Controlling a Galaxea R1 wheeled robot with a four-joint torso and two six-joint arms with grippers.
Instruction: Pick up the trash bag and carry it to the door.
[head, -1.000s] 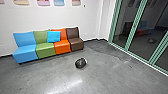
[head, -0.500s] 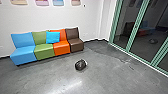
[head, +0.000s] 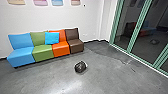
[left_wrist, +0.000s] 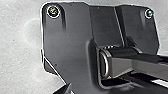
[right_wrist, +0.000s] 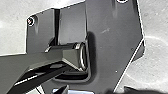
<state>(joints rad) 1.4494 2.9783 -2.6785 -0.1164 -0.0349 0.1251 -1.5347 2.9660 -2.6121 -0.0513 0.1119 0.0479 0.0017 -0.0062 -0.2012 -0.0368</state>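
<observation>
Head view: I am watching the trash bag (head: 80, 67), dark and rounded, lying on the grey floor (head: 42, 81) out in the open, a patch of white showing at its right side. It is sitting in front of a row of seats and apart from them, nearer to me than the brown one

Seats are running along the white wall (head: 62, 17), from my left: blue seat (head: 21, 56), green seat (head: 43, 53), orange seat (head: 60, 49), brown seat (head: 75, 46). A bright blue cushion (head: 52, 38) is leaning against the backs where green and orange are meeting. Above, coloured pictures (head: 57, 2) are hanging, their tops running out of view

On my right, glass panels (head: 122, 27) in green frames (head: 137, 27) are rising from the floor, well apart from the bag, and are mirroring the seats dimly. A darker area (head: 100, 48) is spreading over the floor between the brown seat and the glass

Left wrist view: I am looking down on the rig's own dark plate (left_wrist: 70, 37) and jointed bar (left_wrist: 120, 65), pale floor showing beyond. The right one is giving me much the same

End effectors: for left end effector and right end effector alike, I am failing to make out whether either is standing apart or together; cannot tell
</observation>
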